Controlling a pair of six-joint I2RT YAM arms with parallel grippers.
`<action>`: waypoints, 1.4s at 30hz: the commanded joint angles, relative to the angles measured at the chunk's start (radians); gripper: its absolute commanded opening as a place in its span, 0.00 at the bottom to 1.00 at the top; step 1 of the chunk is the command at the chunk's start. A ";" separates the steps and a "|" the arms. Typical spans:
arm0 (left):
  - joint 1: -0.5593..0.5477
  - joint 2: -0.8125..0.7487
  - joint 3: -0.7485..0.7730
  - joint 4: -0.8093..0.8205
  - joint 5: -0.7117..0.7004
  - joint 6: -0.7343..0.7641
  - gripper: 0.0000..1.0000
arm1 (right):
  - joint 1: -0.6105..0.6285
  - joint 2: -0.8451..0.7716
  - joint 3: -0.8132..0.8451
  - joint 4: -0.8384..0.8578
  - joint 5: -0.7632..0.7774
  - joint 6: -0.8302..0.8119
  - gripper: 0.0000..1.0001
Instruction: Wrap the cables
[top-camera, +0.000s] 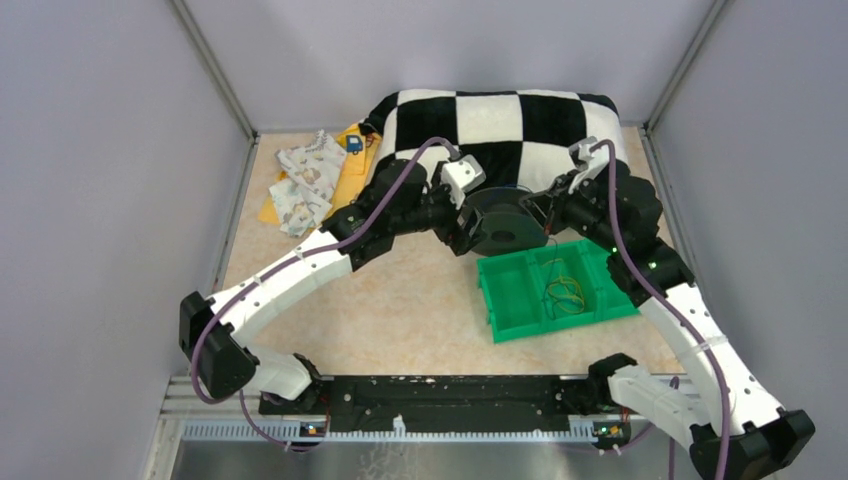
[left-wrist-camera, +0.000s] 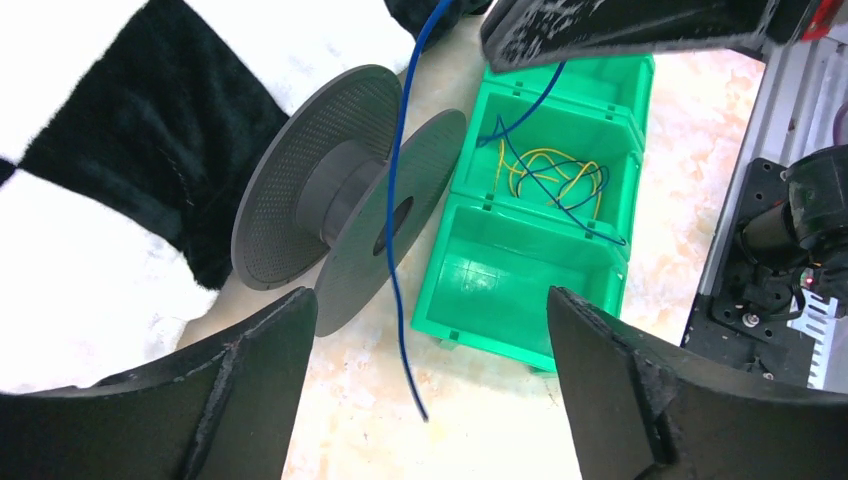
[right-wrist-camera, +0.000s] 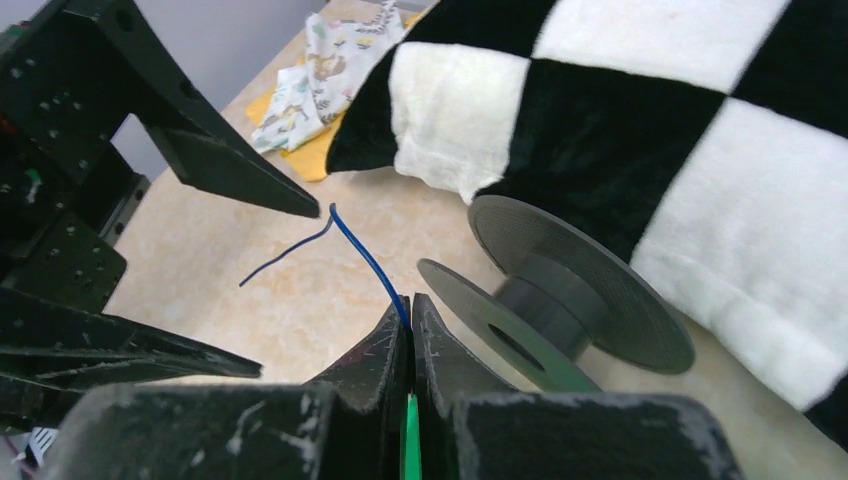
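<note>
The black two-flanged spool (top-camera: 505, 224) stands on edge in front of the checkered blanket; its hub (left-wrist-camera: 345, 185) looks bare. A thin blue wire (left-wrist-camera: 394, 200) hangs past the spool's near flange, with its free end high above the table. My right gripper (right-wrist-camera: 410, 303) is shut on this wire (right-wrist-camera: 365, 258) and holds it up beside the spool (right-wrist-camera: 575, 300). It sits right of the spool in the top view (top-camera: 545, 212). My left gripper (left-wrist-camera: 428, 300) is open and empty, left of the spool (top-camera: 466, 226), with the wire's end between its fingers. More blue wire trails into the tray.
A green divided tray (top-camera: 520, 300) lies right of centre with yellow looped strands (left-wrist-camera: 550, 170) in one compartment. The black-and-white checkered blanket (top-camera: 500, 120) fills the back. Patterned cloths (top-camera: 305, 180) and a yellow sheet lie at the back left.
</note>
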 joint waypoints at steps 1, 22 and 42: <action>0.034 -0.055 0.034 0.004 0.028 0.017 0.92 | -0.082 -0.063 -0.003 -0.069 0.001 -0.017 0.00; 0.195 0.018 -0.007 0.195 0.223 -0.116 0.99 | -0.180 -0.043 -0.084 -0.028 0.130 0.168 0.00; 0.194 0.165 0.011 0.350 0.324 -0.129 0.99 | -0.180 0.099 -0.118 0.089 0.212 0.304 0.00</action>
